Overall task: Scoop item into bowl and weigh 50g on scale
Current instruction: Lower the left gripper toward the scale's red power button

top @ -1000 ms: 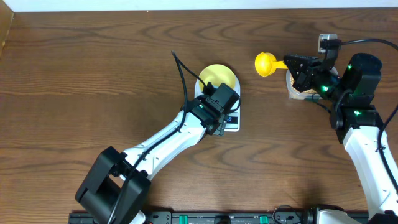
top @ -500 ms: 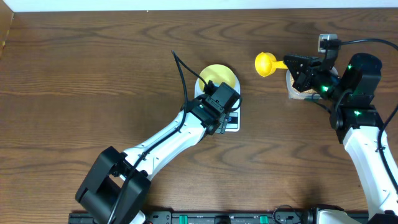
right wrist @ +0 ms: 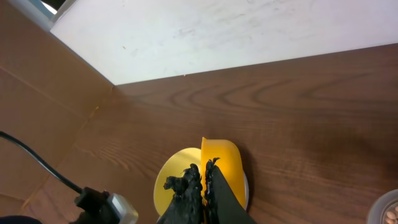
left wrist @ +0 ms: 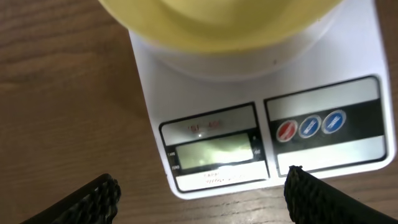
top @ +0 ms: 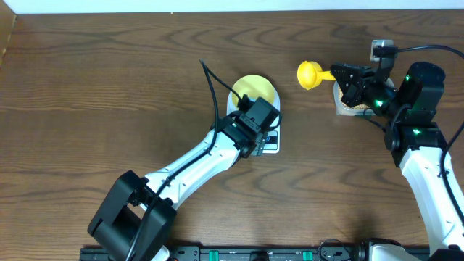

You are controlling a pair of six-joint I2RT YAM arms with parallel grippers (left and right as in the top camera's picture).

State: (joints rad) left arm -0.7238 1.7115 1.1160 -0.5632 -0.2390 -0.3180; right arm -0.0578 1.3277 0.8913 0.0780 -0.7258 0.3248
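Observation:
The pale-yellow bowl sits on the white scale. My left gripper hovers open over the scale's display end. In the left wrist view its fingertips straddle the front edge of the scale, below the grey LCD, and the bowl fills the top. My right gripper is shut on the handle of a yellow scoop, held level in the air right of the bowl. Tan beans show in a tub under that gripper. In the right wrist view the scoop overlaps the bowl.
A clear tub stands at the right, mostly hidden by my right arm. A black cable loops up from my left arm beside the bowl. A white wall edge runs along the far side of the table.

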